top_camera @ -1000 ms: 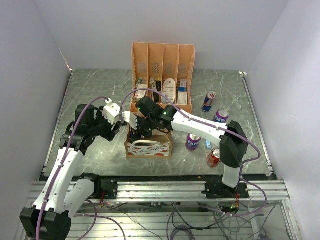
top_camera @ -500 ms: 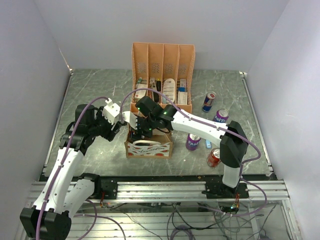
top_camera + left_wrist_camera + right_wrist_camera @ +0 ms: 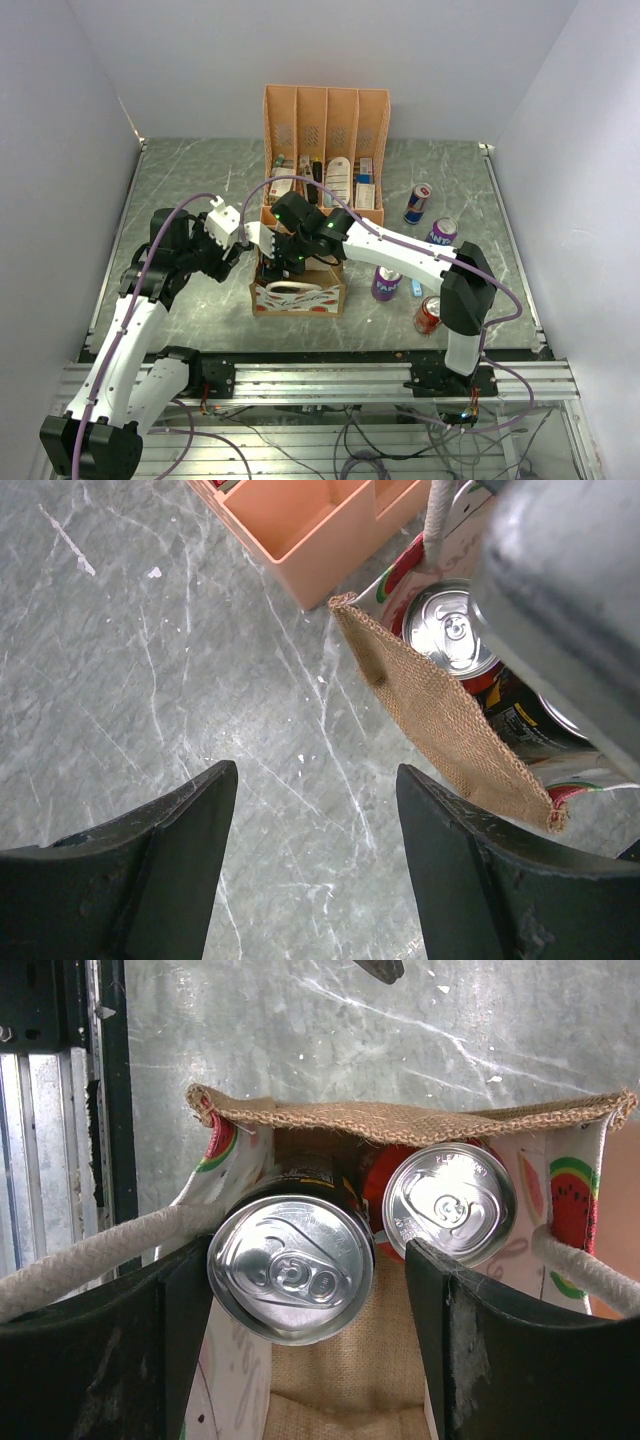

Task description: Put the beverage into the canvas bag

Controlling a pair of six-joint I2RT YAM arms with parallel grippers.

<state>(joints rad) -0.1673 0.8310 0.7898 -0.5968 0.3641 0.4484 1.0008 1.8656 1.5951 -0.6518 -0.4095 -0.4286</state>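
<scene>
The canvas bag (image 3: pixel 297 296) stands on the table in front of the organiser, its burlap rim (image 3: pixel 400 1120) and watermelon print showing in the right wrist view. Inside it stand a black beverage can (image 3: pixel 290 1270) and a red can (image 3: pixel 450 1203). My right gripper (image 3: pixel 310 1280) hangs in the bag's mouth, open around the black can. The can leans on the left finger, and a gap shows at the right finger (image 3: pixel 470 1340). My left gripper (image 3: pixel 315 780) is open over bare table beside the bag's left wall (image 3: pixel 440 715).
A peach file organiser (image 3: pixel 325 150) with several items stands just behind the bag. Right of the bag are a blue-red can (image 3: pixel 417 204), two purple cans (image 3: pixel 441 232) (image 3: pixel 385 284) and a red can (image 3: pixel 428 314). The metal rail (image 3: pixel 320 375) runs along the near edge.
My right gripper's jaws have widened a little around the black can inside the bag. The left arm has stayed put.
</scene>
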